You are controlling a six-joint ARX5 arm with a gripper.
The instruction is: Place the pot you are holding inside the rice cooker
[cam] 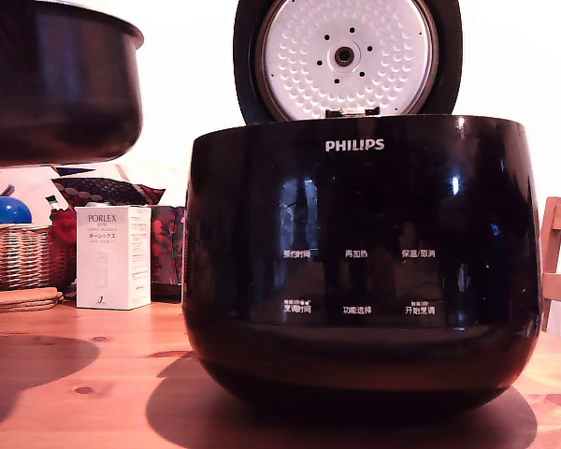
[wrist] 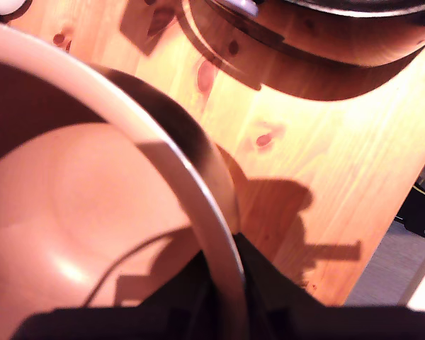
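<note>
Claw [wrist: 227,312] pinches pot [wrist: 92,212] rim, above table [wrist: 326,177].

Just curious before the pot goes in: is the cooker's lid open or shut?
Open. The lid stands upright behind the rice cooker, its dimpled inner plate facing us.

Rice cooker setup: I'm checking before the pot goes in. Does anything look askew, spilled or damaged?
Nothing stands out. The rice cooker sits upright on the wooden table with its lid open. The gripper holds the pot by its rim, off the table.
</note>
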